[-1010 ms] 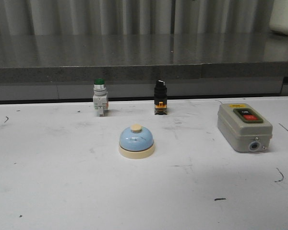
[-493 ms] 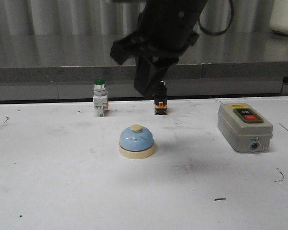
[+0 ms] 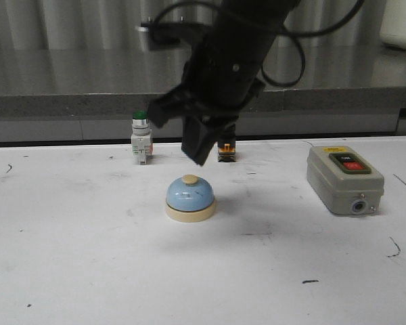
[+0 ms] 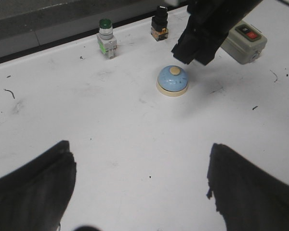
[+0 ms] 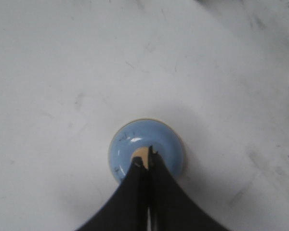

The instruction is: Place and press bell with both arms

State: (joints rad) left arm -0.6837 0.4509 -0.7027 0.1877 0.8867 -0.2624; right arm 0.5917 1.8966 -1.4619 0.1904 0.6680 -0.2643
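1. The bell (image 3: 190, 198) sits upright on the white desk (image 3: 88, 271), roughly mid-desk, light-blue dome on a cream base with the cream button on top.
2. My right gripper (image 3: 197, 154) hangs right over it, tip just above the button and a touch behind it in the front view. From the right wrist cam my fingers (image 5: 139, 185) are pressed together into one point sitting over the button. Can't honestly tell if the tip is touching the button or just a hair off it.
3. My right arm (image 3: 233, 61) comes down at a slant from the upper back, with a black cable (image 3: 294, 51) looping off beside it.
4. My left gripper (image 4: 139, 192) is high over the near part of the desk, well apart from the bell. Fingers are spread wide with nothing between them, only bare desk.
5. Behind the bell to the left is a green-capped pushbutton switch (image 3: 141, 137), standing upright near the back edge.
6. Behind it a bit to the right there's a black selector switch (image 3: 226, 152), mostly hidden by my right arm in the front view but clear from the left wrist cam.
7. Off to the right, well apart from the bell, sits a grey box (image 3: 344, 179) with a black and a red button on top.
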